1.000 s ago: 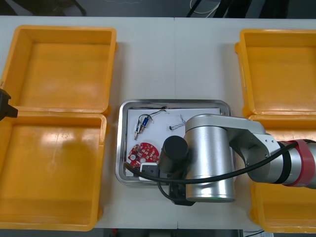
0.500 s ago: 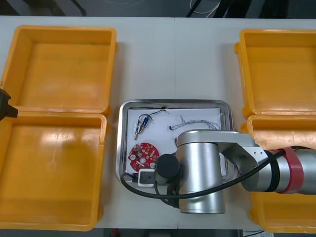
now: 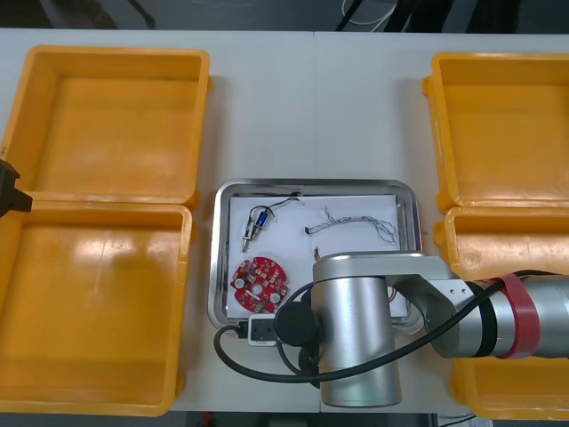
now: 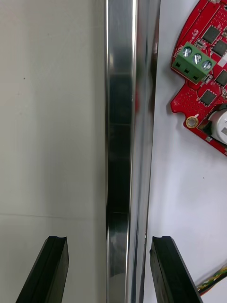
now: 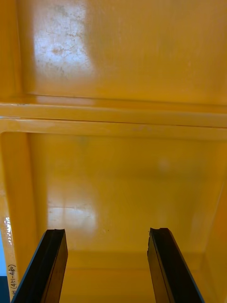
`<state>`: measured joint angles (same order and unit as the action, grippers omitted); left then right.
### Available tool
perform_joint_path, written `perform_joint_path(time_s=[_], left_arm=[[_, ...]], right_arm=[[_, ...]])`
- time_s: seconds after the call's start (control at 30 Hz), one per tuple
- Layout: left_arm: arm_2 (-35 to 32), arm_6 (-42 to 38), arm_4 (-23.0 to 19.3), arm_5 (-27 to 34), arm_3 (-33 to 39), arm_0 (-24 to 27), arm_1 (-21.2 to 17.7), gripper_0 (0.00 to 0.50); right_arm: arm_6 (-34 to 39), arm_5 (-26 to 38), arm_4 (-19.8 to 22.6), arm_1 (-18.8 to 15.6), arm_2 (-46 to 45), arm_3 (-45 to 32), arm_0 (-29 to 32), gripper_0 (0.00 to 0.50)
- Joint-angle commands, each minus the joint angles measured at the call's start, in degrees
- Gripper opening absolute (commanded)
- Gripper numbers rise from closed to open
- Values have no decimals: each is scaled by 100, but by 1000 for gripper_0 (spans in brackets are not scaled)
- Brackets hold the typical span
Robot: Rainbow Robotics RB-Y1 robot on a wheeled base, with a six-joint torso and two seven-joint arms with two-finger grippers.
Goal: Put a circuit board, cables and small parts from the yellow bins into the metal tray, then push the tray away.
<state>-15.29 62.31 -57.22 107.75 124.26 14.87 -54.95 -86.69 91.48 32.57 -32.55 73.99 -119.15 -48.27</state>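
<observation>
The metal tray (image 4: 120, 142) has a polished, mirror-bright rim and a matt white inside — the yellow bins (image 3: 116, 124) are smooth glossy plastic, the worktop (image 4: 52, 118) pale and matt.

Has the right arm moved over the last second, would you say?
Yes. The right arm drew back toward the robot, uncovering more of the metal tray; its gripper straddles the tray's rim.
</observation>
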Motion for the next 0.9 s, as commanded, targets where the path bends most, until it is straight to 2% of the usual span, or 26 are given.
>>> perform_joint_path(time_s=[0.03, 0.23, 0.9], left_arm=[[-185, 571, 36, -61, 169, -125, 55, 500], [-185, 571, 36, -61, 169, -125, 55, 500], [-185, 571, 36, -61, 169, -125, 55, 500]], right_arm=[[214, -52, -172, 188, 177, -29, -95, 500], [214, -43, -356, 214, 177, -29, 55, 500], [214, -87, -436, 372, 177, 305, 99, 500]])
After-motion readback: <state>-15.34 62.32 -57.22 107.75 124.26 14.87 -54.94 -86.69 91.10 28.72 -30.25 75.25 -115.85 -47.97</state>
